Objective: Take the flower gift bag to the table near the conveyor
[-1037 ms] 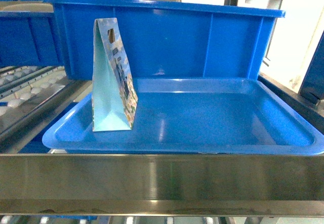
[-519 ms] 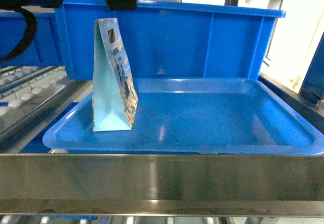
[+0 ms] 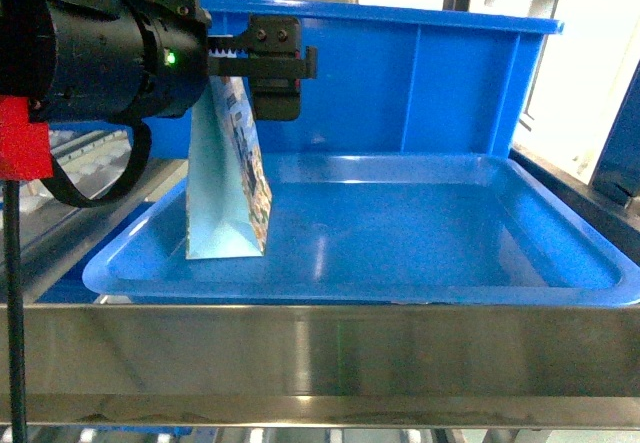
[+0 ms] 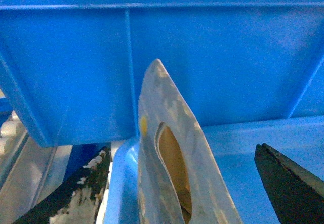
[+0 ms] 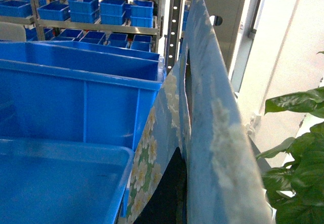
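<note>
Bags: one gift bag [image 3: 232, 178] shows in the head view, standing up.
Tray [image 3: 420, 263]: holds that bag at its left end.
Bin [image 3: 400, 83]: one big blue one behind the tray.
Left gripper [image 3: 262, 63]: open, one finger on each side of the bag top.
Right gripper: can't tell; its camera shows a flowery bag [image 5: 202, 107] right up close.

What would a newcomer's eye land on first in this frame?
Probably the left gripper, reaching in from the upper left with its jaws open on either side of the top of the flower gift bag. The bag stands upright at the left end of a shallow blue tray, in front of a tall blue bin. A shiny steel rail crosses the foreground.
</note>
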Robot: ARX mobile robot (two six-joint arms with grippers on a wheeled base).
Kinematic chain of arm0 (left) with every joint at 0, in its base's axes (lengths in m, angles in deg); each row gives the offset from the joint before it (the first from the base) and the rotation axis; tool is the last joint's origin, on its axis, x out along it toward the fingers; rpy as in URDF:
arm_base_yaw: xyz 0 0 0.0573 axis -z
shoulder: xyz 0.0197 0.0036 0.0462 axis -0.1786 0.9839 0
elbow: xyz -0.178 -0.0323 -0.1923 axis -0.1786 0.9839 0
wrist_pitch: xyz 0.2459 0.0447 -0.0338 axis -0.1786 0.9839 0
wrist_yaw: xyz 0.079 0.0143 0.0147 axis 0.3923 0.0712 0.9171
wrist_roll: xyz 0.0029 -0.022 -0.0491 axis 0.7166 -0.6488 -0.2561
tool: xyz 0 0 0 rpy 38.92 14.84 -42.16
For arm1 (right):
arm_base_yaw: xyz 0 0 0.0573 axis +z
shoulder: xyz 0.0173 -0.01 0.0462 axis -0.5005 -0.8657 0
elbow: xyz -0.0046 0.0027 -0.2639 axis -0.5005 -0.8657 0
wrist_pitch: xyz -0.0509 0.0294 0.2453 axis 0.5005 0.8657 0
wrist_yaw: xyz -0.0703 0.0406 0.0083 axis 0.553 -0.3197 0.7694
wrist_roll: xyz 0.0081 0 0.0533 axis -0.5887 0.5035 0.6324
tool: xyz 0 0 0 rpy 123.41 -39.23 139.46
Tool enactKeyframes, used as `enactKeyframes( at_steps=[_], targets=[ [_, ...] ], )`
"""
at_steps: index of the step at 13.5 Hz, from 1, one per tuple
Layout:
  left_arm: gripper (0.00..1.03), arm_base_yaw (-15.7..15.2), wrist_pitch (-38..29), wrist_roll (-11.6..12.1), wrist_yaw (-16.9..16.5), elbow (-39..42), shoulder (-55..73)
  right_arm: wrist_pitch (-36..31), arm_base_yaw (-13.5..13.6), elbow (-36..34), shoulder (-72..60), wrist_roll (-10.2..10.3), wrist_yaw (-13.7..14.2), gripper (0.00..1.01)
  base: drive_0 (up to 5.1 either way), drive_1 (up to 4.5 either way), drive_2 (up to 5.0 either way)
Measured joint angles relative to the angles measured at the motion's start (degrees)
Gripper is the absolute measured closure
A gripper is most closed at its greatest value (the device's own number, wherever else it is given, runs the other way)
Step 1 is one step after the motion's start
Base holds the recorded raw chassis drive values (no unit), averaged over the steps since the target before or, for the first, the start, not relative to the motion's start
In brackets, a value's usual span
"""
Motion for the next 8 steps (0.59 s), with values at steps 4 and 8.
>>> enactKeyframes(
  at_steps=[4, 8],
  targets=[
    [0.71, 2.45, -0.09, 0.04, 1.84, -0.44, 0.72, 0.00, 0.00, 0.00, 0.00, 0.00, -0.02, 0.99, 0.0, 0.00, 0.0],
    [1.01, 2.97, -0.72, 1.16, 3.96, 1.44, -0.96, 0.02, 0.00, 0.00, 0.00, 0.00, 0.00, 0.99, 0.0, 0.00, 0.0]
  ],
)
